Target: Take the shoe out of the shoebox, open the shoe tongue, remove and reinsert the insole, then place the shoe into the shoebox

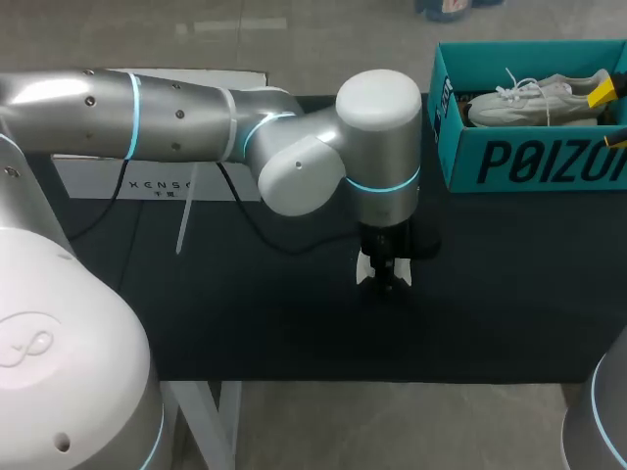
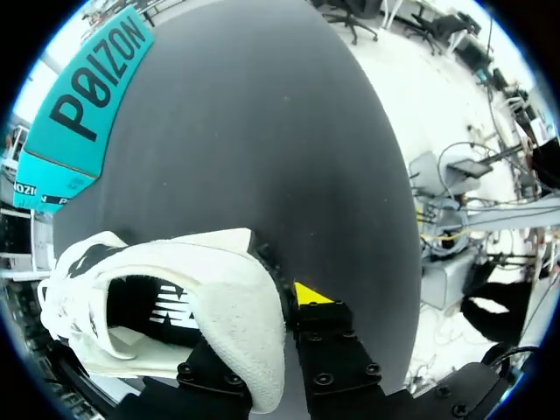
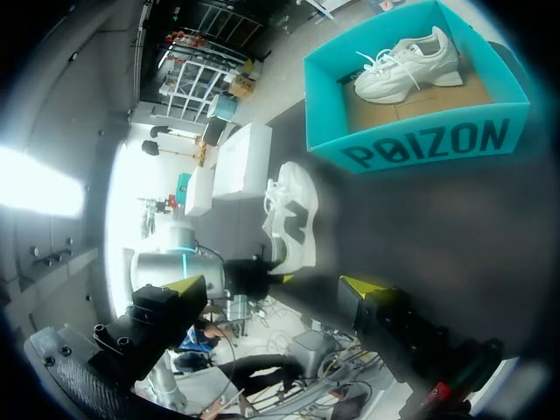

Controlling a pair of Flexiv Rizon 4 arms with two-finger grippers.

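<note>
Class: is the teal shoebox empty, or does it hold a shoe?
Not empty: a white shoe lies inside the shoebox, in head and right wrist views. A second shoe is out, in the left gripper.

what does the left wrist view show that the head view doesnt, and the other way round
Only the left wrist view: the open inside of the held shoe with its dark insole, and its heel wall pinched by the left gripper. Only the head view: the boxed shoe and the white box. Both: the teal shoebox, the black table and the left gripper.
</note>
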